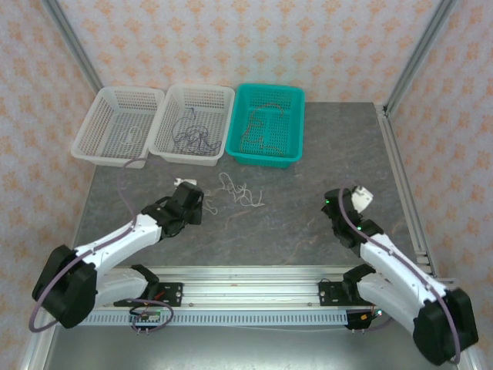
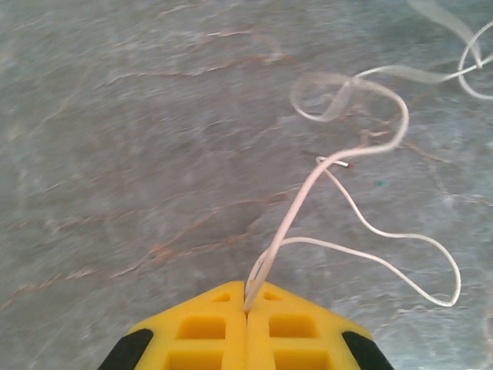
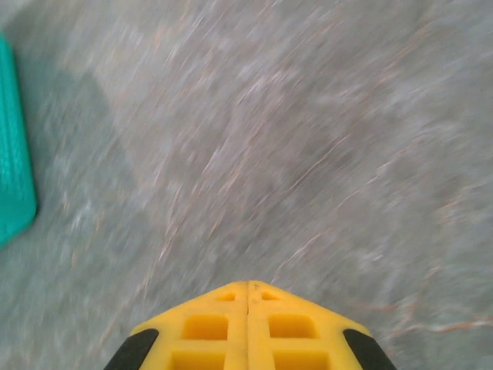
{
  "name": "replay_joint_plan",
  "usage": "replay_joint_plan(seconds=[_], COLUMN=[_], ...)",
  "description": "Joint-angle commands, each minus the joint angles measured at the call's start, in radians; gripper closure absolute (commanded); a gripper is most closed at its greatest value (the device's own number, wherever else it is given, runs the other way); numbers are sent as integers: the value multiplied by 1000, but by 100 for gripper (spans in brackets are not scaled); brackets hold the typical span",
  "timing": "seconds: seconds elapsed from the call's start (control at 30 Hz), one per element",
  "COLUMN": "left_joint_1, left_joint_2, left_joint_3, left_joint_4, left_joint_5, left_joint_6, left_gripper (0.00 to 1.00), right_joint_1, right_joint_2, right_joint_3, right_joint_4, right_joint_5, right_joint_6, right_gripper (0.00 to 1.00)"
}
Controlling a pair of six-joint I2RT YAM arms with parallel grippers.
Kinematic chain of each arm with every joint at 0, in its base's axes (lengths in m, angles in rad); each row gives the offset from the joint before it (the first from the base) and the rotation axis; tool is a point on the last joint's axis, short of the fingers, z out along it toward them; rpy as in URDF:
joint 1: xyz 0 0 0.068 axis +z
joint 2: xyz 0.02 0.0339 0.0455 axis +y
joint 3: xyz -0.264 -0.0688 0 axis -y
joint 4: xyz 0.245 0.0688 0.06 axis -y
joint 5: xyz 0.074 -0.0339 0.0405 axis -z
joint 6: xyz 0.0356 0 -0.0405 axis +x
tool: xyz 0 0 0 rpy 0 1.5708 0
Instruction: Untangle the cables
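Observation:
A tangle of thin white cables (image 1: 240, 193) lies on the grey table in front of the baskets. My left gripper (image 1: 197, 206) sits at the tangle's left end. In the left wrist view the left gripper (image 2: 246, 297) is shut on a white cable (image 2: 304, 196), which rises from between the yellow fingers (image 2: 202, 331) and loops away to the right. My right gripper (image 1: 336, 206) hangs over bare table at the right, apart from the tangle. In the right wrist view, which is blurred, the right gripper (image 3: 248, 285) is shut with nothing between its fingers.
Three baskets stand in a row at the back. The left white basket (image 1: 102, 104) holds a pale wire, the middle white basket (image 1: 223, 100) dark purple wires (image 1: 192, 137), and the teal basket (image 1: 296, 104) red wires (image 1: 262, 131). The teal basket (image 3: 11, 154) edges the right wrist view.

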Motion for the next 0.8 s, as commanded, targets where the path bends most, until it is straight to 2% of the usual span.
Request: replay_joint_plan(seconds=[0.0, 0.07, 0.13, 0.2, 0.3, 0.4, 0.5, 0.57, 0.6, 0.7, 0.77], left_joint_1=[59, 93, 95, 96, 95, 95, 96, 96, 95, 96, 95], left_joint_2=[-73, -99, -109, -104, -79, -45, -29, -44, -62, -125, -156], left_joint_3=[-34, -56, -65, -71, -74, -63, -40, -32, -31, -34, -34], left_joint_4=[-39, -19, 5, 35, 46, 5, -54, -76, -81, -86, -78], left_joint_5=[-27, 22, 84, 171, 179, 120, 81, 75, 76, 90, 124], left_joint_6=[-64, -60, -35, -18, -48, -96, -141, -147, -144, -128, -124], left_gripper=[100, 100, 100, 100, 100, 100, 100, 100, 100, 100, 100], right_joint_1=[-132, -215, -228, -219, -129, -8, 40, 72, 98, 223, 276], right_joint_2=[-82, -96, -59, 2, 85, 146, 203, 238, 255, 298, 348], right_joint_3=[35, 42, 69, 90, 84, 87, 88, 114, 136, 208, 233], right_joint_4=[-118, -88, -35, 44, 163, 236, 318, 315, 304, 293, 353], right_joint_5=[53, -1, -95, -319, -519, -547, -629, -644, -641, -586, -599], right_joint_6=[32, -3, -114, -210, -212, -194, -161, -173, -201, -340, -389], right_gripper=[100, 100, 100, 100, 100, 100, 98, 70, 61, 46, 41])
